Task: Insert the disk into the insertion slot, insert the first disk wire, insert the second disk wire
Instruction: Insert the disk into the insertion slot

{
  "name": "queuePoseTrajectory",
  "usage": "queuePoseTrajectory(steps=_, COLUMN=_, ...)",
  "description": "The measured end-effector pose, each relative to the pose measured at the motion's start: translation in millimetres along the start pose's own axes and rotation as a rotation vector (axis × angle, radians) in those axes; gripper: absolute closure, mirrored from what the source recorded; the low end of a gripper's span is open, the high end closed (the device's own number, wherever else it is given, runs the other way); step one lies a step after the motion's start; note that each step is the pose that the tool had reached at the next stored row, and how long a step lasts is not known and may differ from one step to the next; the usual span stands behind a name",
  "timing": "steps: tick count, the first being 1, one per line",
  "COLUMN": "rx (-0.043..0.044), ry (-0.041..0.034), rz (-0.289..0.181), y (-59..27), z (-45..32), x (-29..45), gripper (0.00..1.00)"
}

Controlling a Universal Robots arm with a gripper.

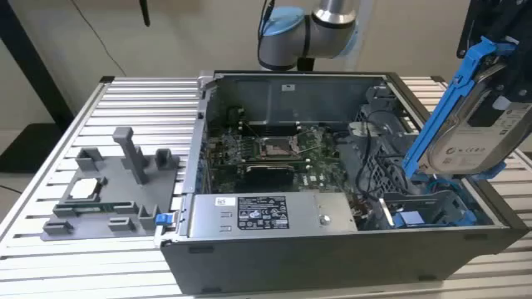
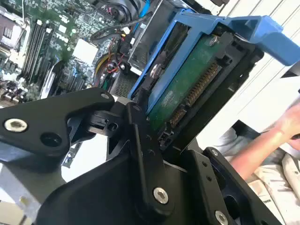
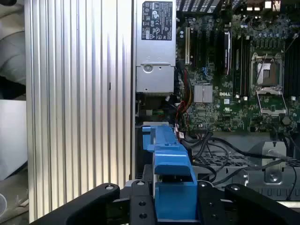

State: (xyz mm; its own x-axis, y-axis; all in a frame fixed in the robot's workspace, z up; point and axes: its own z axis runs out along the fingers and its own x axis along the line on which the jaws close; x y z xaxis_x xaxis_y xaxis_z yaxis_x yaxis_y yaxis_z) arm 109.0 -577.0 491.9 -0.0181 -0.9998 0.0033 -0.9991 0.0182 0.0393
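Exterior view: the disk (image 1: 478,134), a silver drive with a white label in a bright blue carrier, hangs steeply tilted above the insertion slot (image 1: 432,208) at the open computer case's (image 1: 332,249) near corner, on the exterior view's right.
Second wrist view: the gripper (image 2: 180,112) grasps the disk (image 2: 187,89), whose green circuit board and connector pins are exposed.
First wrist view: black fingers (image 3: 140,201) flank the carrier's blue edge.

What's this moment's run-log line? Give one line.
end effector: shut on disk | disk: tilted above insertion slot | not inserted
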Motion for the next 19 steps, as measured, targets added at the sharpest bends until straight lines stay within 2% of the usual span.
queuePoseTrajectory(steps=19, rx=0.0000, ry=-0.0002, rz=0.001, y=-0.2, z=6.1, x=0.0, gripper=1.00)
